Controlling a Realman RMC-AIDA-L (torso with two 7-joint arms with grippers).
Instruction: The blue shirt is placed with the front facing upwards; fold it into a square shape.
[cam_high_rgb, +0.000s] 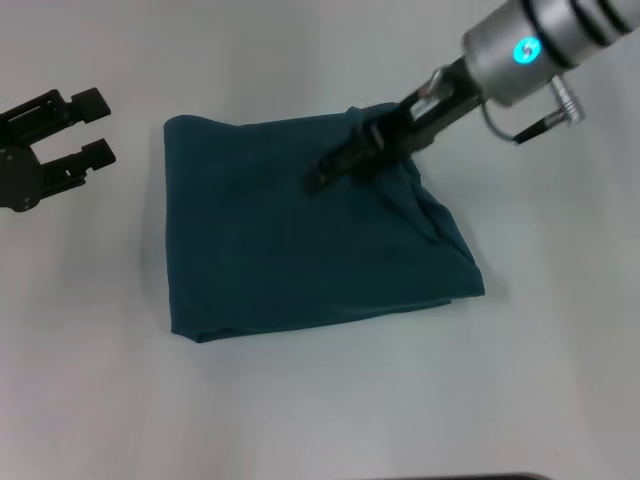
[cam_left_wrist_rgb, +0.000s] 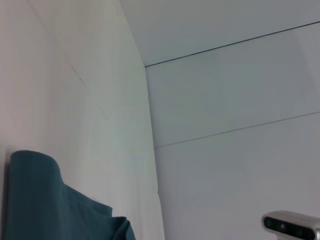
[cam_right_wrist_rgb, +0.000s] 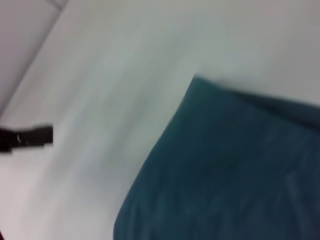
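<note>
Right gripper (cam_high_rgb: 325, 178) over the folded blue shirt (cam_high_rgb: 280, 250), its grip open; left gripper (cam_high_rgb: 95, 125) agape alongside

Plain dark teal blue shirt (cam_high_rgb: 290, 240) on a white table (cam_high_rgb: 560, 380).

the blue shirt (cam_high_rgb: 300, 250) is soft matt cloth, lightly creased. the table (cam_high_rgb: 560, 380) is smooth, pale and matt. the right tool (cam_high_rgb: 330, 175) and left tool (cam_high_rgb: 85, 125) look like matt black plastic.

Lab-like test bench – bare white table (cam_high_rgb: 320, 410), plain white walls (cam_left_wrist_rgb: 235, 100)
</note>
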